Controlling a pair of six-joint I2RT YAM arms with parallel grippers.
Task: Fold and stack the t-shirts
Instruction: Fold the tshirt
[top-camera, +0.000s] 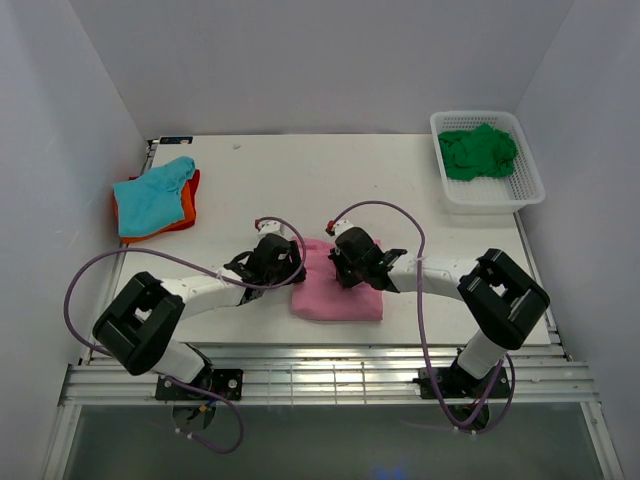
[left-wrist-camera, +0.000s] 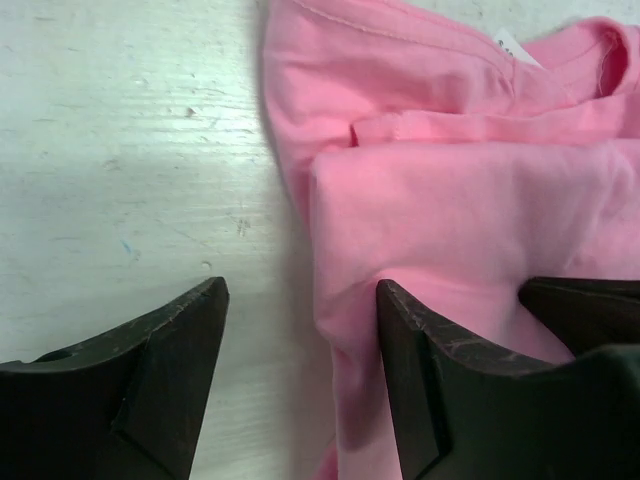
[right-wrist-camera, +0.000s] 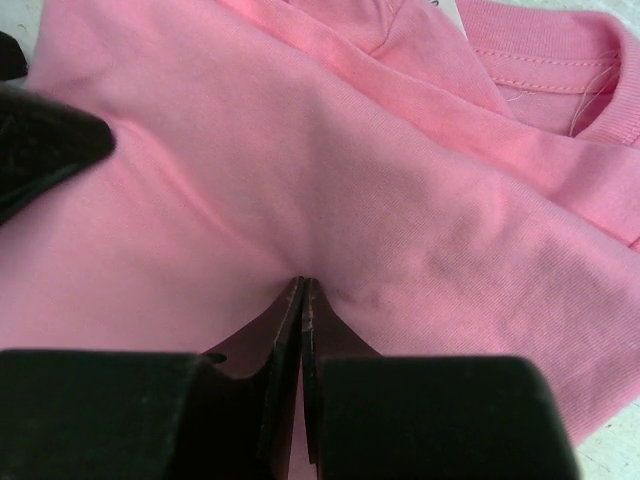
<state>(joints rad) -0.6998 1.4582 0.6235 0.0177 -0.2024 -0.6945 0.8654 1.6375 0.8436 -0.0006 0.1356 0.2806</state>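
Observation:
A folded pink t-shirt (top-camera: 340, 295) (left-wrist-camera: 470, 190) (right-wrist-camera: 300, 150) lies near the table's front middle, its collar (right-wrist-camera: 560, 70) at the far side. My left gripper (top-camera: 295, 270) (left-wrist-camera: 300, 290) is open over the shirt's left edge: one finger (left-wrist-camera: 150, 380) is above bare table, the other (left-wrist-camera: 450, 390) on the pink cloth. My right gripper (top-camera: 345, 270) (right-wrist-camera: 302, 282) is shut, its tips pressed down onto the top of the pink shirt, where creases run toward them. A teal t-shirt (top-camera: 152, 195) lies on an orange one (top-camera: 186, 208) at the back left. A dark green one (top-camera: 480, 152) sits in the basket.
A white mesh basket (top-camera: 490, 198) stands at the back right corner. White walls close in the table on three sides. A metal rail (top-camera: 320, 380) runs along the near edge by the arm bases. One finger (right-wrist-camera: 40, 150) of the left gripper shows in the right wrist view.

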